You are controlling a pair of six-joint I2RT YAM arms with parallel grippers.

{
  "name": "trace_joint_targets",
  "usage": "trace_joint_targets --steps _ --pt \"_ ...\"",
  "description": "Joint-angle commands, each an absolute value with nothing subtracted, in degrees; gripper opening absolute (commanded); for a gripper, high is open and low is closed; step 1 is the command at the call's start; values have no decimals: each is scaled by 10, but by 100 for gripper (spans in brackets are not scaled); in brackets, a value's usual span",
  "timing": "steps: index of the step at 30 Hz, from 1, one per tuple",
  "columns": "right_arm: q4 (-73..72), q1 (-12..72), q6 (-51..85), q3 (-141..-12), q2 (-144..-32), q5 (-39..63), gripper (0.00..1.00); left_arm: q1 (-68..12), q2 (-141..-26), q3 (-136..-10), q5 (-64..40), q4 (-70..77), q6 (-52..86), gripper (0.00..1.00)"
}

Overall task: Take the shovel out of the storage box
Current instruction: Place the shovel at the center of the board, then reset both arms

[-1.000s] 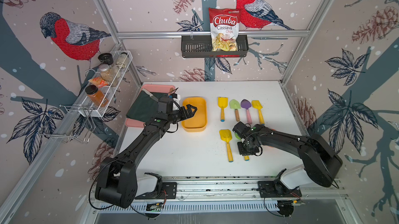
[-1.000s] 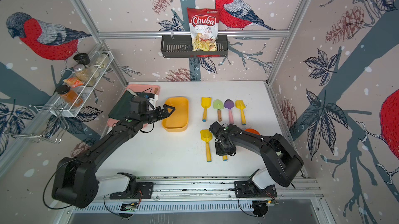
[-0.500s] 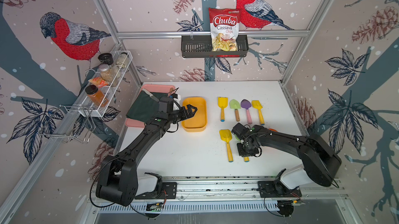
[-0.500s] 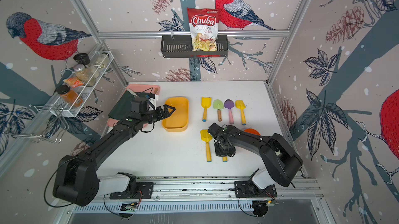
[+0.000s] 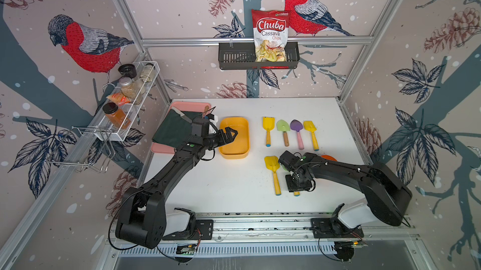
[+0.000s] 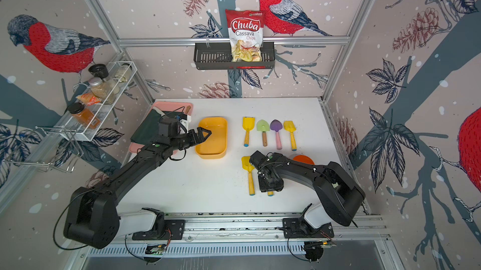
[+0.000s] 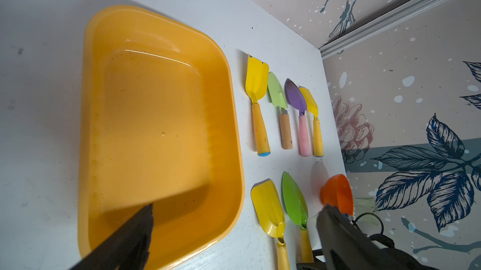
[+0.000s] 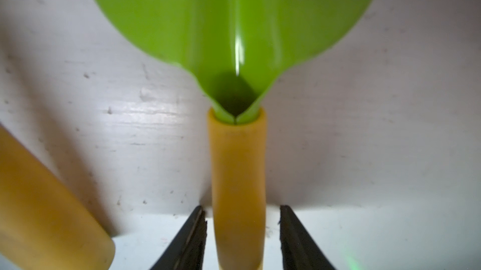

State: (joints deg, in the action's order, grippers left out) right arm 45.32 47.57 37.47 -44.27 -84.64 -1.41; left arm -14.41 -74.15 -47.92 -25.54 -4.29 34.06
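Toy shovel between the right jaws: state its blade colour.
Bright green blade on a yellow handle; right wrist view shows it best.

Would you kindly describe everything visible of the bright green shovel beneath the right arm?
The green shovel has a glossy, pointed blade, seemingly painted metal, rolled into a socket in a plain yellow handle. It lies flat on the white table, outside the box, beside a yellow shovel. The right tool straddles its handle, open, with a small gap each side.

Bare table (image 5: 229, 185) beside the storage box (image 5: 234, 155); yellow shovel (image 7: 266, 208) just beside green shovel (image 7: 294, 201).
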Motion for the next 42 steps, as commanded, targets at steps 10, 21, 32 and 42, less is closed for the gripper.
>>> trace_joint_targets --steps 10,21,32,42 --pt "483 468 372 -539 -735 -133 95 -110 -710 -502 -230 -23 300 99" --pt "-7 262 101 -413 -507 -166 99 -15 -657 -381 47 230 161 97" --pt "-381 -22 121 -192 -640 -11 99 -12 -728 -166 118 587 11 96" --pt "-596 -29 85 -118 -741 -47 99 -11 -823 -91 116 746 29 96"
